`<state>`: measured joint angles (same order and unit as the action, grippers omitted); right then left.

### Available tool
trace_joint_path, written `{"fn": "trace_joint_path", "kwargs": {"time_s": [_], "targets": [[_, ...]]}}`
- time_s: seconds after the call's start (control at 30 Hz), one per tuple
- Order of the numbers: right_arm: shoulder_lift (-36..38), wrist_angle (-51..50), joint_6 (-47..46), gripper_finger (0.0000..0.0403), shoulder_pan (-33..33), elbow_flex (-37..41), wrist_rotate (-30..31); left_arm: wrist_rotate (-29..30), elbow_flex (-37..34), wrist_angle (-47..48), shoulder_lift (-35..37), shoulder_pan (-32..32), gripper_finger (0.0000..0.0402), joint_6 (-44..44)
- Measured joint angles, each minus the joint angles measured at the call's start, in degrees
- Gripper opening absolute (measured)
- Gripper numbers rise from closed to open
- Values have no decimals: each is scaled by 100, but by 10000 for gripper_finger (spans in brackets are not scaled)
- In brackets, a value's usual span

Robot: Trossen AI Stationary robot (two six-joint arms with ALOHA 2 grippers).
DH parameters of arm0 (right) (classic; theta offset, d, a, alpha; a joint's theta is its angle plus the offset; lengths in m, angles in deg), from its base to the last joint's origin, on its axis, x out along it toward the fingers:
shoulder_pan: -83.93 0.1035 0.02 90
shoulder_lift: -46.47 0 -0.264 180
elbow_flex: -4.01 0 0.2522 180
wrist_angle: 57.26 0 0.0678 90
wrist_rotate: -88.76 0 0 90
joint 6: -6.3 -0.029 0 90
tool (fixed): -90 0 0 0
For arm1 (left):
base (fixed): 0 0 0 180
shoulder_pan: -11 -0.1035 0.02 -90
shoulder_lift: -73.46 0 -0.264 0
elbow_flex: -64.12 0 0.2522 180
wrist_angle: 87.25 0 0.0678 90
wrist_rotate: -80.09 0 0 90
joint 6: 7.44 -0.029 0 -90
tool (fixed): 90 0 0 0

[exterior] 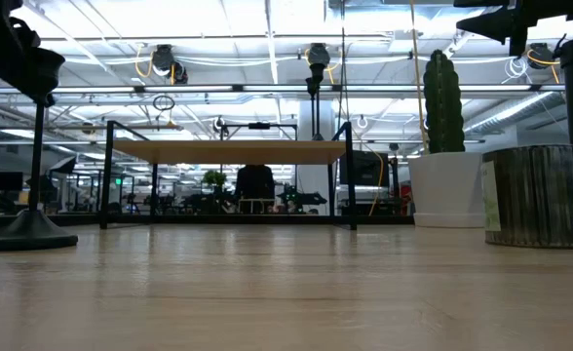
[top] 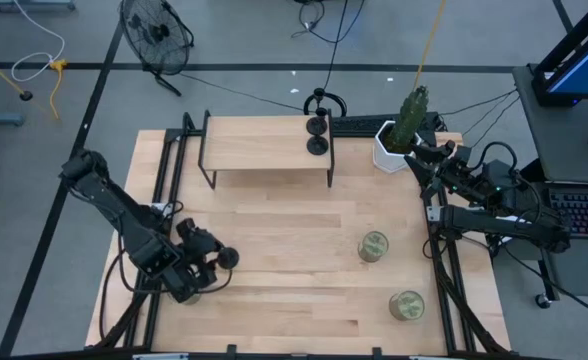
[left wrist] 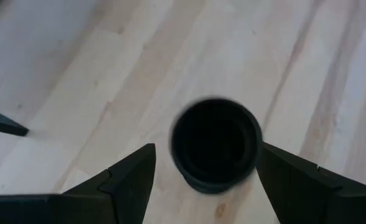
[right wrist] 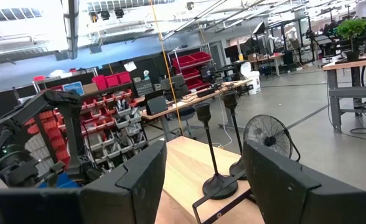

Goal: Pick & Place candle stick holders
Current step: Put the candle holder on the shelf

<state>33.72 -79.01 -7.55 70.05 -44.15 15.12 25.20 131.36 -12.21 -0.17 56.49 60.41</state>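
On the pale wooden tabletop, the left gripper hangs at the near-left part with its dark fingers spread apart on either side of one matte-black candlestick holder. The left wrist view looks straight down into its round cup, and a gap shows between the cup and the left finger, so nothing is pinched. In the low view this holder stands upright on its flat base at the left edge.

Two more matte-black candlestick holders stand side by side on a low wooden shelf with black metal legs at the far side of the table. The right gripper waits at the far-right corner, its fingers apart and empty, looking across towards that shelf.

Just beside it stands a tall green cactus in a white faceted pot. Two round glass jars with greenish tops sit on the right half, well apart from the left gripper.

Black rails run along both sides of the table. On the grey floor beyond stand a black floor fan and loose cables; red storage bins line the workshop behind.
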Motion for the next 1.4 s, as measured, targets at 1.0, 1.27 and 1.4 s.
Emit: {"fn": "trace_joint_path", "kwargs": {"time_s": [1.0,1.27,1.4], "targets": [[0,0,0,208,-1,0,1,657,-94,-364,54,140,259,599],[0,0,0,208,1,0,2,653,-94,-350,57,140,184,623],[0,0,0,208,-1,0,1,656,-94,-350,57,140,150,636]]}}
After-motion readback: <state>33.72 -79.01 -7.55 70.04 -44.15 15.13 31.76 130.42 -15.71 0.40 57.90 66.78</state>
